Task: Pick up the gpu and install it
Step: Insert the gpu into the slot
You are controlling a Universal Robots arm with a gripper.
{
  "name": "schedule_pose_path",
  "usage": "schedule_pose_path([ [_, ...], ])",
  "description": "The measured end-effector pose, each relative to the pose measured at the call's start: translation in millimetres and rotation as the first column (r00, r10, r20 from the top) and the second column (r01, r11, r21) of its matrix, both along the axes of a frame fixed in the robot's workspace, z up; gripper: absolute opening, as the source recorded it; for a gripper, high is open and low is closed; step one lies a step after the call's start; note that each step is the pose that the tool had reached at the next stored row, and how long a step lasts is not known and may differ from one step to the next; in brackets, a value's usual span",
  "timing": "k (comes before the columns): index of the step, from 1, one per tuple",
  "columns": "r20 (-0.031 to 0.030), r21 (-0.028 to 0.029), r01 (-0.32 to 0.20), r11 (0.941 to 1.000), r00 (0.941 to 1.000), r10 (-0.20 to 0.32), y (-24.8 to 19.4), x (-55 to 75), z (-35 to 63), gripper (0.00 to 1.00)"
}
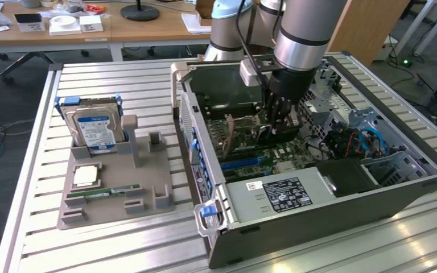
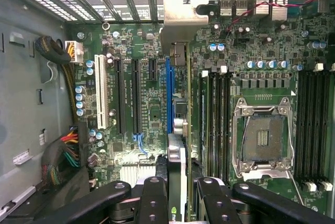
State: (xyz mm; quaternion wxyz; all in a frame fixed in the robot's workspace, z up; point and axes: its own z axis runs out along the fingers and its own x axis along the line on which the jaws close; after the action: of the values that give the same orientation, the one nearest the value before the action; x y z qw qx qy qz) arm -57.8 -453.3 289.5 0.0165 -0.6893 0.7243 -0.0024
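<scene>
The gpu (image 2: 177, 153) shows edge-on in the wrist view, a thin card with a green logo near my fingers (image 2: 153, 198) and its silver end bracket (image 2: 180, 20) at the case's rear slots. My gripper (image 2: 180, 187) is shut on it. The card hangs just above the motherboard (image 2: 144, 46), lined up along the long blue slot (image 2: 168, 96) and close beside it. In the exterior view my gripper (image 1: 277, 128) reaches down into the open computer case (image 1: 203, 170), holding the gpu (image 1: 268, 135) upright over the board.
Beside the gpu run black expansion slots (image 2: 135, 96), RAM slots (image 2: 217, 124) and an open CPU socket (image 2: 263, 137). The case also holds a power supply (image 1: 283, 196) and cables (image 1: 355, 142). On the exterior view's left, a grey tray (image 1: 157, 176) carries a hard drive (image 1: 95, 128) and a RAM stick (image 1: 100, 193).
</scene>
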Motion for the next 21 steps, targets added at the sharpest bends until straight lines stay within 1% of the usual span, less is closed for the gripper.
schedule_pose_path([
  [14, 0.0019, 0.0000, 0.000, 1.0000, 1.0000, 0.000, 0.0, -6.1, 0.0, 0.27],
  [18, 0.0054, 0.0000, 0.000, 1.0000, 1.0000, 0.000, 0.0, -11.1, -0.1, 0.27],
  [21, 0.0063, 0.0000, 0.000, 1.0000, 1.0000, 0.000, -0.2, -13.0, -0.1, 0.27],
])
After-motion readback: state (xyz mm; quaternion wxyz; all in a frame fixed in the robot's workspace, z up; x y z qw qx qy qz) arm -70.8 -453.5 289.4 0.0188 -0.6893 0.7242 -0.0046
